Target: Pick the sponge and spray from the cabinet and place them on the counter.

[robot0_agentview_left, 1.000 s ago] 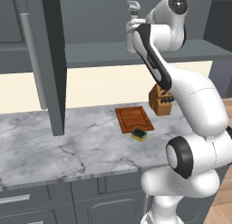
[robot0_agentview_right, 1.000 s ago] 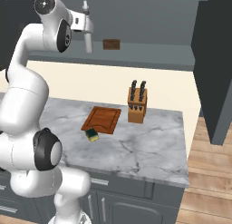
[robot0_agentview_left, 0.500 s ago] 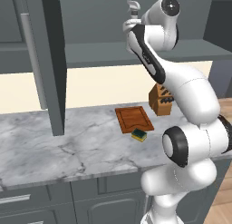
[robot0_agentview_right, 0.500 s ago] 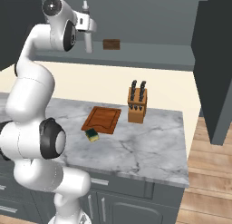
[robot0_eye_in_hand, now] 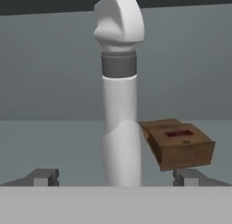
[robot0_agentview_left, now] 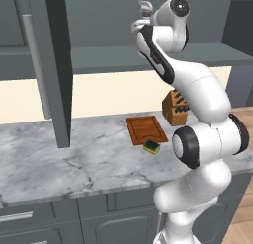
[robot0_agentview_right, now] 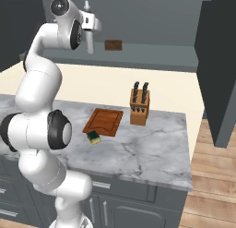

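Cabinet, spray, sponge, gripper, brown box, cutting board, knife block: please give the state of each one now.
cabinet: doors open.
spray: upright on the cabinet shelf, between the open fingers, not gripped.
sponge: lying on the counter, at the cutting board's corner.
gripper: open.
brown box: on the shelf, beside the spray.
cutting board: flat on the counter.
knife block: upright, knives in.

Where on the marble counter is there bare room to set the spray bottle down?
Free: the grey-white marble counter left of the brown wooden cutting board, and right of the wooden knife block. Crowded: around the yellow-green sponge at the board's front corner.
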You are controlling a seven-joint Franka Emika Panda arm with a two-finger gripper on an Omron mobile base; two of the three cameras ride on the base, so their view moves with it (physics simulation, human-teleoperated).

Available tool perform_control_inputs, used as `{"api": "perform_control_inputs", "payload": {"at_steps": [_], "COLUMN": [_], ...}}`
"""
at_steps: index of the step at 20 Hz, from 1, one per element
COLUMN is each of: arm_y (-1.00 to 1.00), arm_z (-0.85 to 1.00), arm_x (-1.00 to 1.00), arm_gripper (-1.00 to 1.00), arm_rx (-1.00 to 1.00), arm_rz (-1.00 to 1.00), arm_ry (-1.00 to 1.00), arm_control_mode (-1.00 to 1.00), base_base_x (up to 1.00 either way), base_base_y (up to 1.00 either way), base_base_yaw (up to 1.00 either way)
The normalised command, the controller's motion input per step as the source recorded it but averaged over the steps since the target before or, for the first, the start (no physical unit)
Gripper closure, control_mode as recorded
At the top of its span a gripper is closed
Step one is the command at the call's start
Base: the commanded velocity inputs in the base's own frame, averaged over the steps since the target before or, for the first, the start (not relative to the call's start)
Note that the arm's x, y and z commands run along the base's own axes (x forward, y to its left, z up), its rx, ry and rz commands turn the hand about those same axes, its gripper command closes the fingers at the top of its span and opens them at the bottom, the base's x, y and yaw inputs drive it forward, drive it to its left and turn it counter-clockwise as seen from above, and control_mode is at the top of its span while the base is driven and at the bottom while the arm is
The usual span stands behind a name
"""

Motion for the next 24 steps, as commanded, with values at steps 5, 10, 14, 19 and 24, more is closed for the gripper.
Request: {"api": "perform_control_inputs", "payload": {"at_steps": [5, 10, 14, 19, 24], "arm_y": [0.01, 0.00, 0.00, 0.00, 0.02], "arm_z": [0.00, -0.01, 0.00, 0.00, -0.01], "arm_x": [0.30, 0.29, 0.30, 0.28, 0.21], "arm_gripper": [-1.00, -1.00, -1.00, -1.00, -1.00], "arm_rx": [0.00, 0.00, 0.00, 0.00, 0.00], "arm_rz": [0.00, 0.00, 0.00, 0.00, 0.00], "arm_ry": [0.00, 0.00, 0.00, 0.00, 0.00], "arm_control_mode": [-1.00, -1.00, -1.00, -1.00, -1.00], "base_base_x": [0.00, 0.00, 0.00, 0.00, 0.00], "base_base_y": [0.00, 0.00, 0.00, 0.00, 0.00], "base_base_yaw": [0.00, 0.00, 0.00, 0.00, 0.00]}}
